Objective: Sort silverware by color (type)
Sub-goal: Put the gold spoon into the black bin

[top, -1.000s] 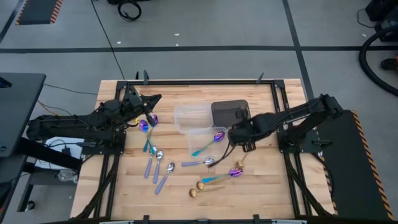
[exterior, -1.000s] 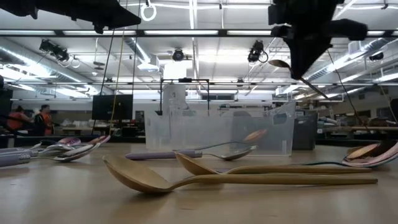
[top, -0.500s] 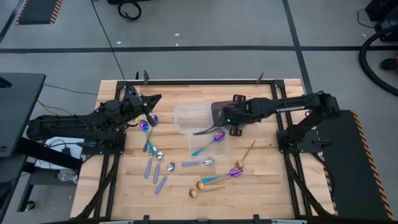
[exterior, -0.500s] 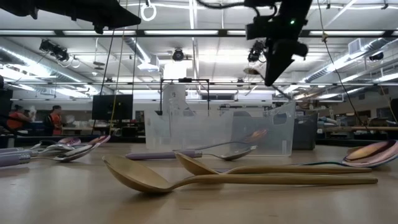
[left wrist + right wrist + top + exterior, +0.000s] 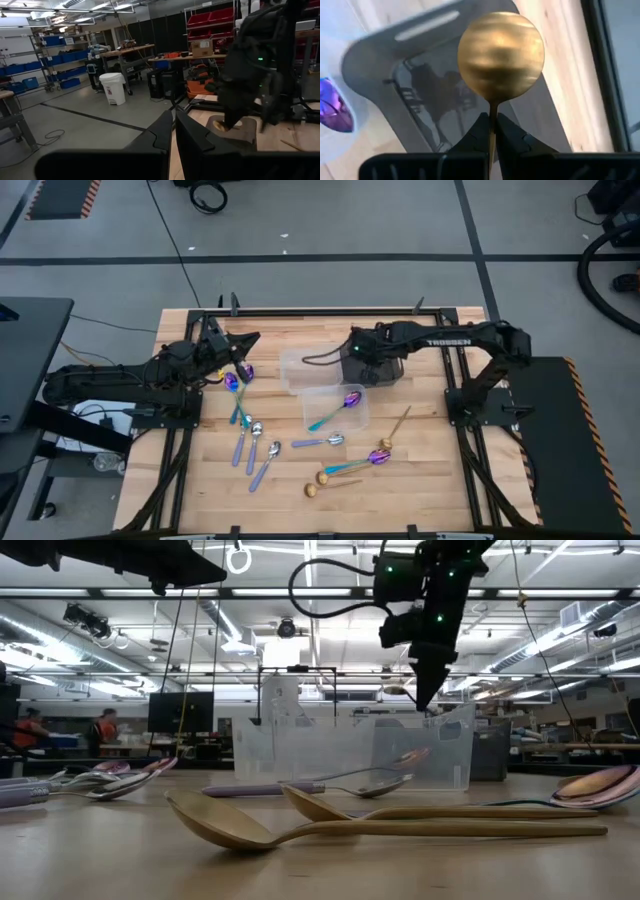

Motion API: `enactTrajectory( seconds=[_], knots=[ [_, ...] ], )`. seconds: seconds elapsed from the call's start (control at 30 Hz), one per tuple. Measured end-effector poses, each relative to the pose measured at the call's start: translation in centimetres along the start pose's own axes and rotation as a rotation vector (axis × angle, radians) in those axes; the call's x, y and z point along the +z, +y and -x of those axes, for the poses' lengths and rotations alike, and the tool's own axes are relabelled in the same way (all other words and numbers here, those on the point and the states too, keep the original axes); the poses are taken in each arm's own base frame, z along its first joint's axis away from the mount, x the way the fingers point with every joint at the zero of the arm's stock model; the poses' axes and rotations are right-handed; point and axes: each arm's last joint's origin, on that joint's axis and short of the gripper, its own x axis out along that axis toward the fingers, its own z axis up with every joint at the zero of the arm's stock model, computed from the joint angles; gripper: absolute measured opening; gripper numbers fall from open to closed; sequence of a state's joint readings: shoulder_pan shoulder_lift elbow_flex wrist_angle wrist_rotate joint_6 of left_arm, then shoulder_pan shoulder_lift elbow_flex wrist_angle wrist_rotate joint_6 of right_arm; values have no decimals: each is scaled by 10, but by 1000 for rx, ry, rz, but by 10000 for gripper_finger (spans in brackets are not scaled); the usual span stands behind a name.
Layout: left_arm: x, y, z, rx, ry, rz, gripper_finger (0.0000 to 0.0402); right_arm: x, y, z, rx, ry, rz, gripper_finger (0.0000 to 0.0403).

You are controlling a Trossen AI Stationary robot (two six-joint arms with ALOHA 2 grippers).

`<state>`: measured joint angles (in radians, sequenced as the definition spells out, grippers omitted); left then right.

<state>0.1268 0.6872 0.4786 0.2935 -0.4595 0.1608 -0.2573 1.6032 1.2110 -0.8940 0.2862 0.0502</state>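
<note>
My right gripper [image 5: 362, 365] hangs over the dark tub [image 5: 385, 352] at the table's far middle, shut on a gold spoon [image 5: 500, 55]. A purple spoon with a teal handle [image 5: 340, 405] lies in a clear tub [image 5: 352, 418]. Silver spoons with pale blue handles [image 5: 252, 448] lie flat near the left side, purple ones [image 5: 233, 383] by my left gripper [image 5: 243, 343]. Gold spoons [image 5: 322, 481] and another purple one [image 5: 378, 457] lie flat near the front. My left gripper waits shut at the far left, touching nothing. My right gripper pinches the gold spoon's thin stem [image 5: 491, 116] just behind its round bowl [image 5: 500, 50], between the two fingers. The fingers [image 5: 425, 690] point down from above. The bowl sticks out past the fingertips, lifted clear over the dark tub [image 5: 420, 80]. The fingers hide the handle.
A second clear tub [image 5: 308, 368] stands left of the dark tub. A silver spoon [image 5: 325, 442] and a gold spoon [image 5: 398, 423] lie on the wood right of centre. The black frame rail [image 5: 330, 311] runs along the far edge. People show in the room beyond.
My right gripper has carried the gold spoon from right of centre toward the far edge and somewhat left. It passed the clear tub that holds the purple spoon and came over the dark tub, staying shut on the spoon. The spoons on the table have kept still.
</note>
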Motion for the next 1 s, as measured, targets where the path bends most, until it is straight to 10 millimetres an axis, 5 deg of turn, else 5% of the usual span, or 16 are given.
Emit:
enactTrajectory(
  seconds=[1.0],
  knots=[
    [-2,0,0,-3,21,7,30,6,-12,-96,136,221,-45,41]
  ],
)
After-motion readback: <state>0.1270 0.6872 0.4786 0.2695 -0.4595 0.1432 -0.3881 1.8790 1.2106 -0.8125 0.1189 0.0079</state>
